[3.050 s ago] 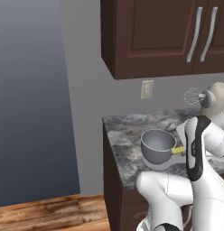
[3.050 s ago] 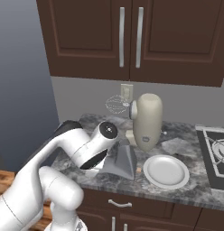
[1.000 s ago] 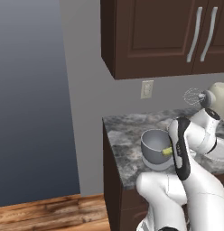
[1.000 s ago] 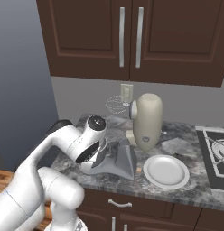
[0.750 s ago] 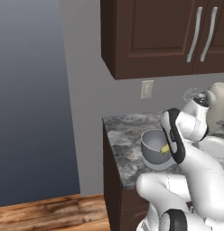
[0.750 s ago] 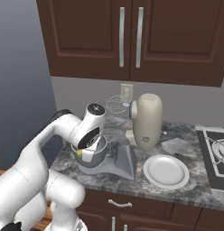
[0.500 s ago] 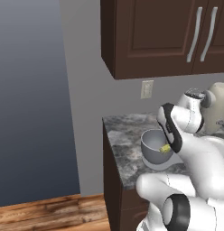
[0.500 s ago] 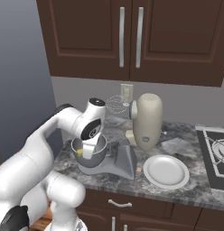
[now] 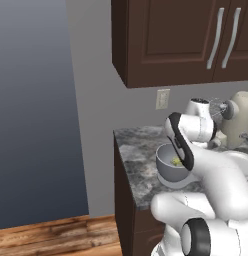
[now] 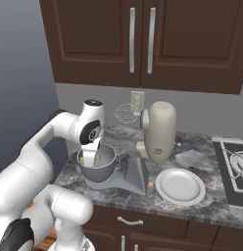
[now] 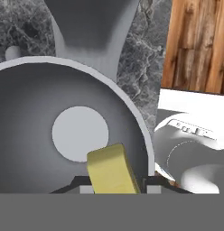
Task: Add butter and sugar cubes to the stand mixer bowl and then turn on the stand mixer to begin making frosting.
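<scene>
My gripper [image 10: 89, 158] reaches down into the stand mixer bowl [image 10: 103, 169], shut on the butter [image 11: 113, 169], a small yellow block. In the hand view the butter sits between my two dark fingertips, just above the bowl's [image 11: 132, 108] grey floor near its rim. From the left base view the butter [image 9: 177, 161] shows as a yellow spot inside the bowl [image 9: 166, 171], under my wrist. The bowl rests on the grey base of the stand mixer [image 10: 160, 132], whose cream head and wire whisk [image 10: 126, 113] are tilted up behind it. A sugar cube lies on the counter between the mixer base and the plate.
A flat white plate [image 10: 181, 186] lies on the granite counter [image 10: 211, 206] right of the mixer base. A stove top [image 10: 233, 169] is at the far right. Dark wall cabinets [image 10: 143, 39] hang above. The counter's left end [image 9: 127, 165] drops to a wood floor.
My arm has swung left and up over the counter, carrying the butter from beside the bowl to over it, and the hand has lowered into the bowl.
</scene>
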